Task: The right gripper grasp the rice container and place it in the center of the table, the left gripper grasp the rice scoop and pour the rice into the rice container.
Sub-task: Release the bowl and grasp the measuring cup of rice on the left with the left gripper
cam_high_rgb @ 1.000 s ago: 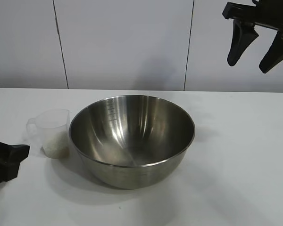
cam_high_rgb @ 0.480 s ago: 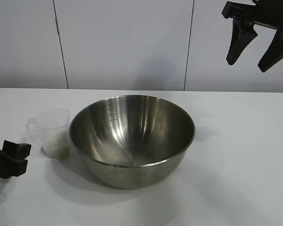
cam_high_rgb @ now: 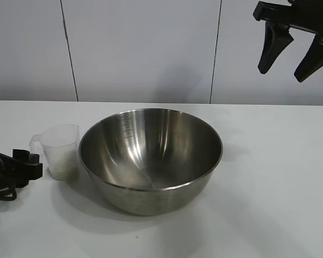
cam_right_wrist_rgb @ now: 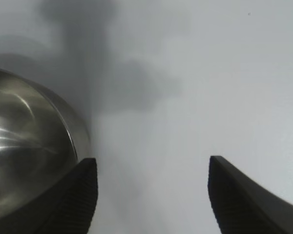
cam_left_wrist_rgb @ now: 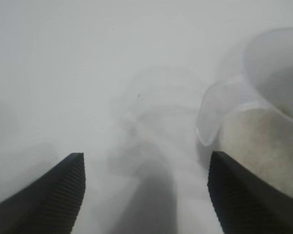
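Now the left gripper [cam_high_rgb: 21,166] is seen open and empty, just beside the rice scoop [cam_high_rgb: 60,150], whose handle [cam_left_wrist_rgb: 210,117] is turned toward it.

Shiny silver steel is being shown by the rice container [cam_high_rgb: 151,158]; clear frosted plastic by the rice scoop [cam_high_rgb: 60,150]; white by the rice [cam_high_rgb: 63,166] and table [cam_high_rgb: 280,177]; ribbed black by gripper fingers [cam_left_wrist_rgb: 49,195].

left gripper [cam_high_rgb: 29,164] low, fingers apart; right gripper [cam_high_rgb: 293,54] raised high, fingers apart.
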